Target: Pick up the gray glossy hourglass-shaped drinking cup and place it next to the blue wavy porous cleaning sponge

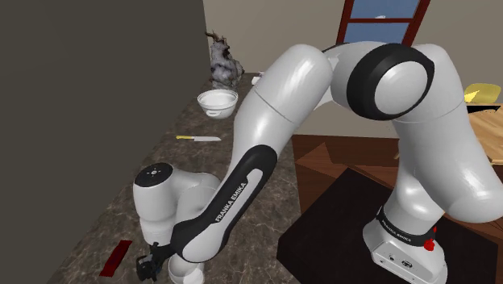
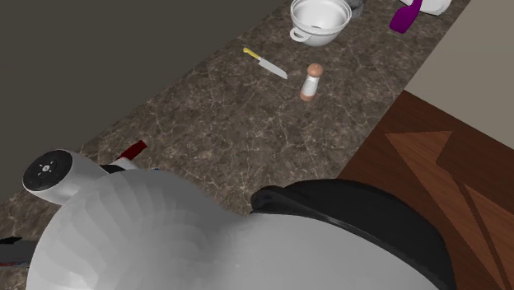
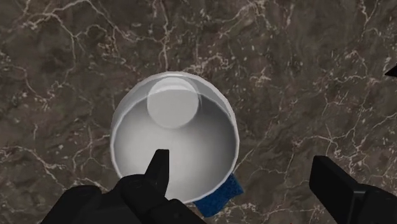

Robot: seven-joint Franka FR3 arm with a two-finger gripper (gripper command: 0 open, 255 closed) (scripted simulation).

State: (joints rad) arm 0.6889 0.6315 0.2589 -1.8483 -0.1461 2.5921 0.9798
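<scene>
We see the fingers point(image 3: 159, 173) spread apart. The grey-white cup point(image 3: 173, 137), empty, lies beneath one finger. The blue sponge point(image 3: 220, 195) peeks out at its rim, between the fingers, on the desk point(image 3: 305, 76).

A white Franka arm point(image 1: 278, 121) with dark joints rises from its base point(image 1: 403, 242) at the shoulder view's lower right. It bends over at a high, rounded joint point(image 1: 395, 77) and reaches down toward that view's left. The forearm slopes down to a white wrist point(image 1: 157, 190), and below it the all-black gripper point(image 1: 149, 266) points downward. In the wrist view, its two black fingers point(image 3: 158, 168) stand wide apart, the gripper open.
</scene>
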